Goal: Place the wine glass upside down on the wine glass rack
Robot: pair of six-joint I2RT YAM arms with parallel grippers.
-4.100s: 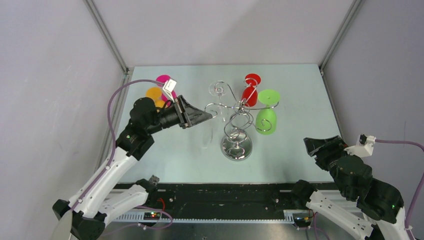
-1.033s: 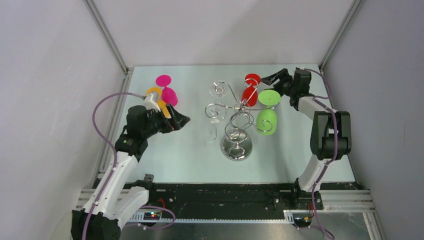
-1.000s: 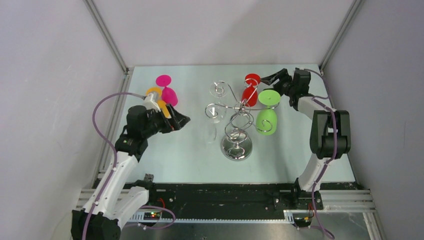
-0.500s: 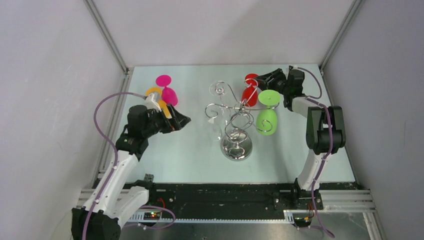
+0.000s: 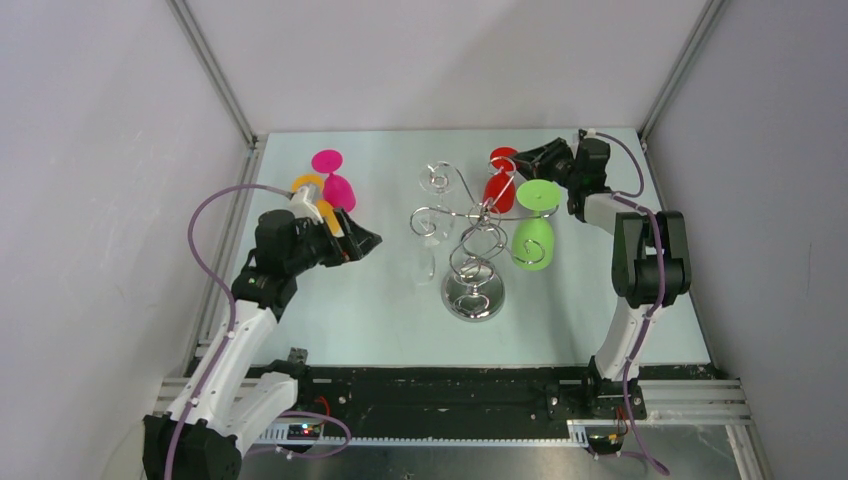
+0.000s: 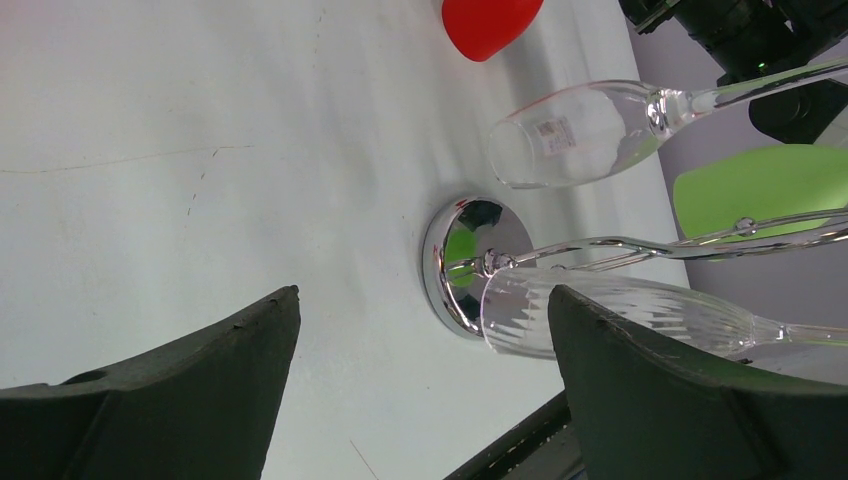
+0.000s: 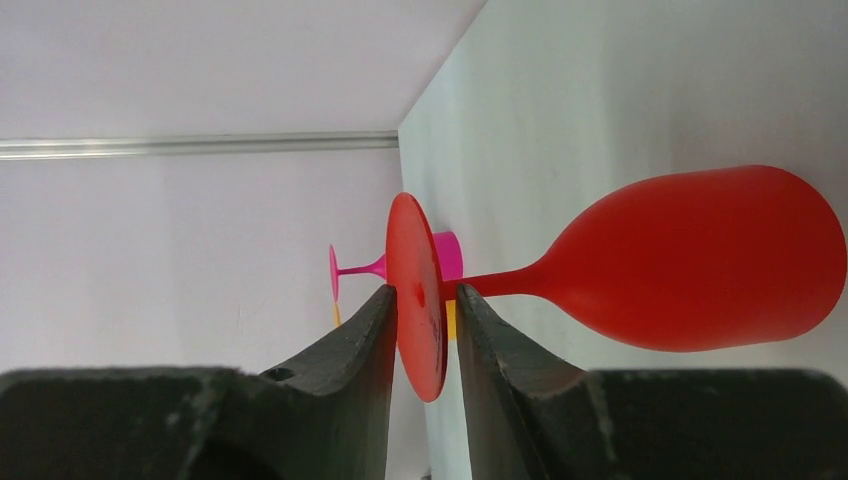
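The right gripper [image 7: 426, 300] is nearly closed, closing around the foot of the red wine glass [image 7: 700, 260], which hangs upside down on the wine glass rack [image 5: 473, 297]. The left gripper [image 6: 422, 300] gapes wide, empty.

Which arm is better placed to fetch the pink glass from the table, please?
Left. Its open gripper is near the pink glass, while the right gripper is beyond the rack, straddling the foot of the red glass.
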